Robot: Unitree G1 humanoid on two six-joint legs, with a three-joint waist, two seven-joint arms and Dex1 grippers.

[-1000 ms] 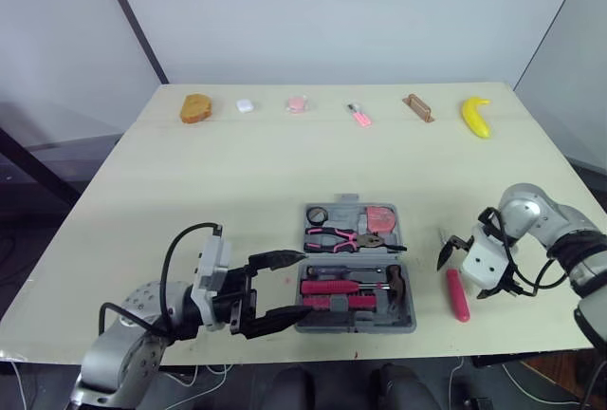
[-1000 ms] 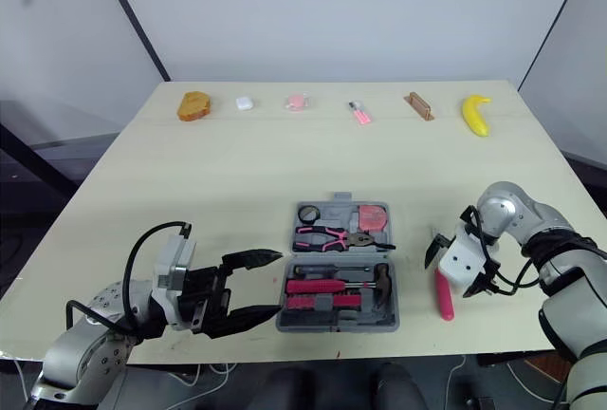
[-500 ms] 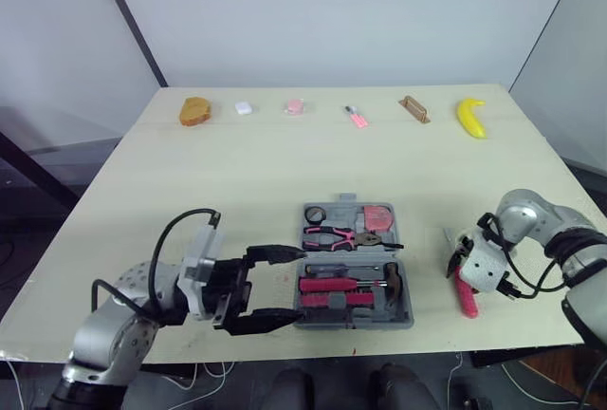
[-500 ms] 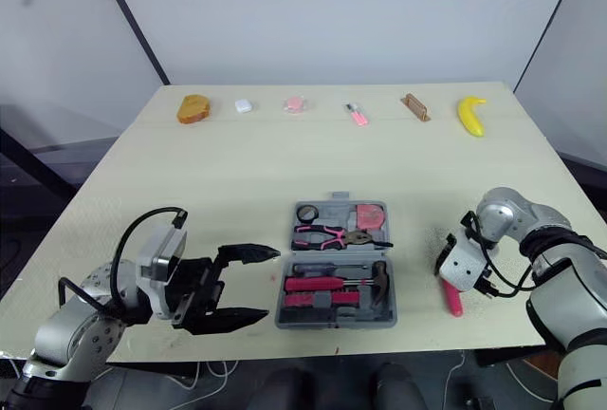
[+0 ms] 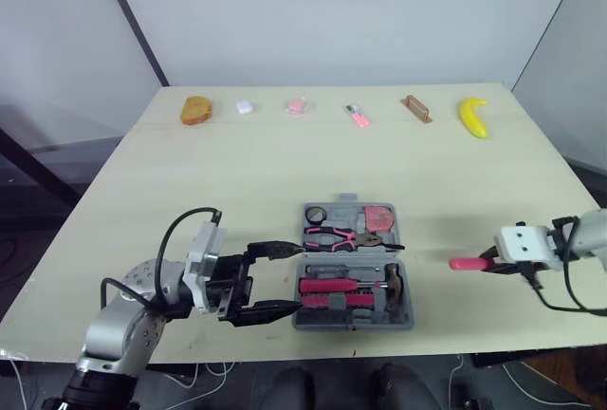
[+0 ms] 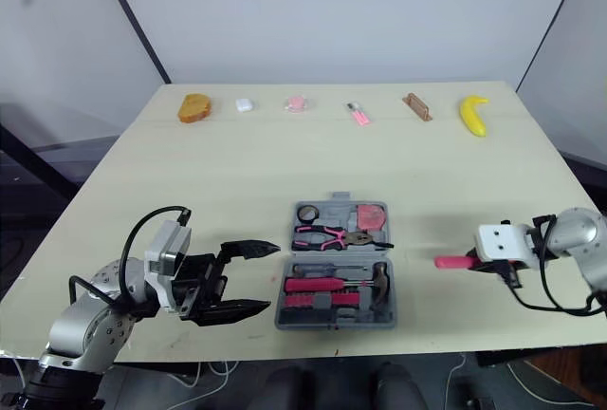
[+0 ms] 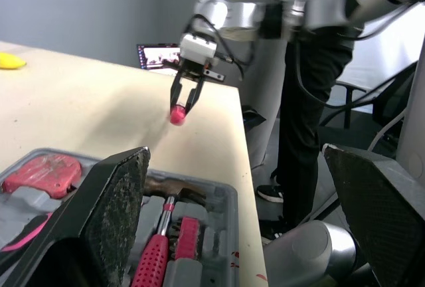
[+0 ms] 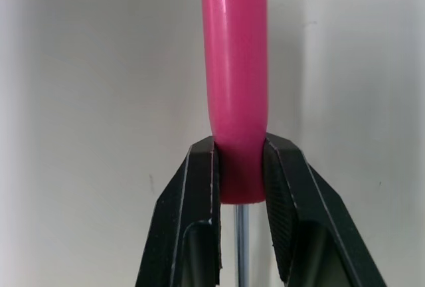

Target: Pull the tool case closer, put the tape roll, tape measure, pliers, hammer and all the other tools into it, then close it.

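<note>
**Nearly packed: one screwdriver in hand, case not yet shut**

Most of the job looks done. The case (image 5: 408, 320) lies open flat near the middle of the table's (image 5: 237, 182) near edge, so the pull-closer step seems finished. Its far half carries the tape roll (image 5: 316, 214), the pliers (image 5: 337, 235) and the tape measure (image 5: 381, 217). Its near half carries the hammer (image 5: 394, 282), a dark-handled screwdriver and a red bit set.

One tool is outside the case: a pink-handled screwdriver (image 5: 465, 263). The right gripper (image 5: 486, 263) has it, with both fingers pinched tight on the end of the handle where the thin metal shaft begins. It hangs between the case and the table's right edge, with the handle pointing toward the case. It appears to be lifted just clear of the table.

The left gripper (image 5: 285, 279) sits just beside the case's near left corner. Its jaws are spread wide and hold nothing.

Along the far edge lie a banana (image 5: 473, 116) and several small items. I cannot tell whether any of them counts as a tool.

What is left, by my reading, is to carry the screwdriver across, seat it in a free slot and fold the case shut. The left gripper looks well placed to steady the case.
</note>
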